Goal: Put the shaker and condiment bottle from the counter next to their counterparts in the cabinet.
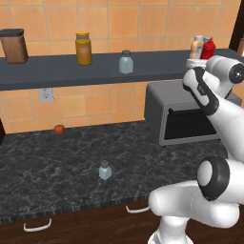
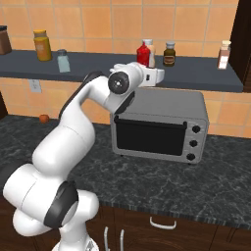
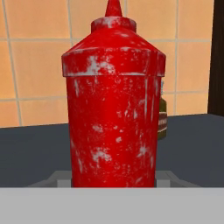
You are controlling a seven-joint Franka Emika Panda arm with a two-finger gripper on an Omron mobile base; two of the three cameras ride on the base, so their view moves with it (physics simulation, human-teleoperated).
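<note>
The red condiment bottle [image 3: 113, 109] looms large in the hand view, and my gripper [image 3: 113, 179] is shut on its lower sides. It is up at the cabinet shelf [image 1: 57, 71], right beside the beige squeeze bottle [image 1: 197, 46]. From the right base view, the red bottle [image 2: 143, 53] is just left of the beige one [image 2: 151, 54], above my gripper [image 2: 147, 68]. The small shaker [image 1: 105, 170] stands upright on the black counter [image 1: 47, 167], far below and left of my gripper [image 1: 202, 59]. Its larger twin [image 1: 126, 62] stands mid-shelf.
A grey microwave box [image 1: 181, 114] sits on the counter under my hand. On the shelf stand an amber jar [image 1: 83, 48], a brown canister [image 1: 13, 45], a dark jar [image 2: 169, 54] and a spice bottle [image 2: 224, 55]. A small orange ball [image 1: 59, 129] lies by the wall.
</note>
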